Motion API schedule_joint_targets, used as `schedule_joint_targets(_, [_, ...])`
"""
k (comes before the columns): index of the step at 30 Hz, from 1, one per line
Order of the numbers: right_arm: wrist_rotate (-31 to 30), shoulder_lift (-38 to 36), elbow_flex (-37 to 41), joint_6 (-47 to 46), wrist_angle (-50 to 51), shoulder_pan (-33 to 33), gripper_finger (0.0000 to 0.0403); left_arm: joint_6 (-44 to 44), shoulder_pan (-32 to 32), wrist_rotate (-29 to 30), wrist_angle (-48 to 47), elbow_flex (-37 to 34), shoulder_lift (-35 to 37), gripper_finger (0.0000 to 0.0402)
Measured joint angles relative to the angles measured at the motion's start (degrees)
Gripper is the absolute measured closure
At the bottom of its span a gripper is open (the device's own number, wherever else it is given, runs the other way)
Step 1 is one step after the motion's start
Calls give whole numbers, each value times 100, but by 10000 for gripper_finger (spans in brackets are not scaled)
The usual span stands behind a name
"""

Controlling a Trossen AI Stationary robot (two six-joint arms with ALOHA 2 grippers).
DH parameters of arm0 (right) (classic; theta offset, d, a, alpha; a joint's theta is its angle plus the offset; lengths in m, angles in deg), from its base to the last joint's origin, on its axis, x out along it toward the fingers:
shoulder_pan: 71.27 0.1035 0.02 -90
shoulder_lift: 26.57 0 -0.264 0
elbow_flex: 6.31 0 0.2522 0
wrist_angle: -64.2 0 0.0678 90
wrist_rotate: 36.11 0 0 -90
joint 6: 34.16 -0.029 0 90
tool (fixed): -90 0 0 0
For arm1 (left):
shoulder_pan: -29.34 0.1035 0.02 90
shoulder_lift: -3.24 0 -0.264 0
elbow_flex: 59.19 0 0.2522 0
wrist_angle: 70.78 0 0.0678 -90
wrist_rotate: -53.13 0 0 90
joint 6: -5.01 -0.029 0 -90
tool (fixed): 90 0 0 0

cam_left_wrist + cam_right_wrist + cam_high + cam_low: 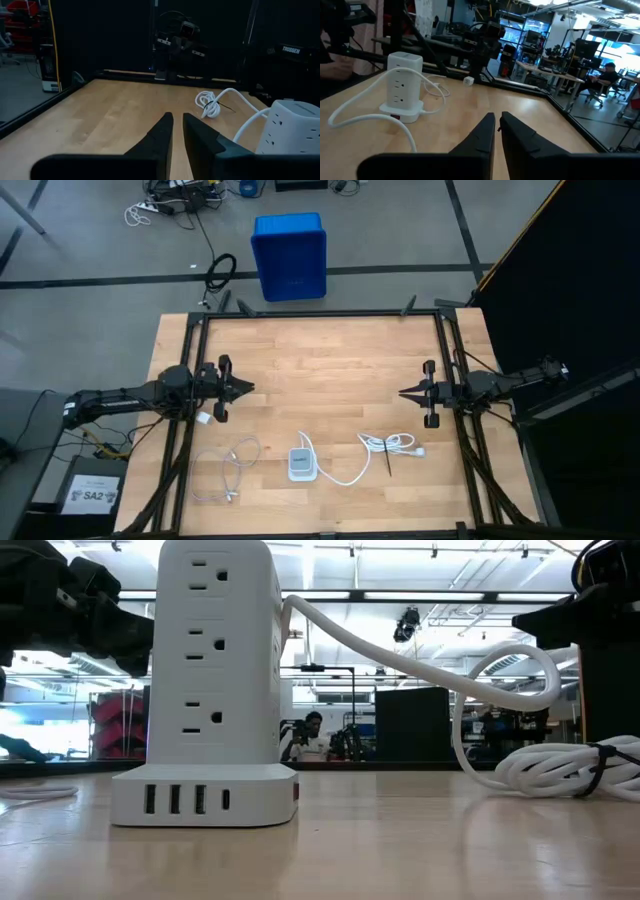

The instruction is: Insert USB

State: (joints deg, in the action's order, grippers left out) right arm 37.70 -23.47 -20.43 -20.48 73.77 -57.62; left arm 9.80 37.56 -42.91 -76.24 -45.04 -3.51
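In the high view the USB (232,470) at the lower left of the frame is so thin that its plug ends are too small to make out, and the low view catches only a faint strip of it (35,794) at the left edge, cut off by the frame. The power strip (295,129) is cropped at the lower right of the left wrist view, and the bundled white cord (570,768) runs off the right edge of the low view. The person (605,75) at the far right of the right wrist view is small and partly hidden behind desks
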Motion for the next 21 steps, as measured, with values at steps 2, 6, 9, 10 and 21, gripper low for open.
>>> schedule_joint_targets(2, [2,0,0,2,0,0,396,-1,1,0,0,0,0,371])
schedule_joint_targets(6, [1,0,-1,0,0,0,398,-1,0,0,0,0,0,371])
schedule_joint_targets(9, [2,0,0,0,0,0,397,-1,-1,-1,2,-1,-1,371])
schedule_joint_targets(10, [0,0,-2,0,0,0,396,-1,-1,-1,0,1,-1,371])
schedule_joint_targets(21, [0,0,0,0,0,0,398,1,-1,-1,0,1,-1,371])
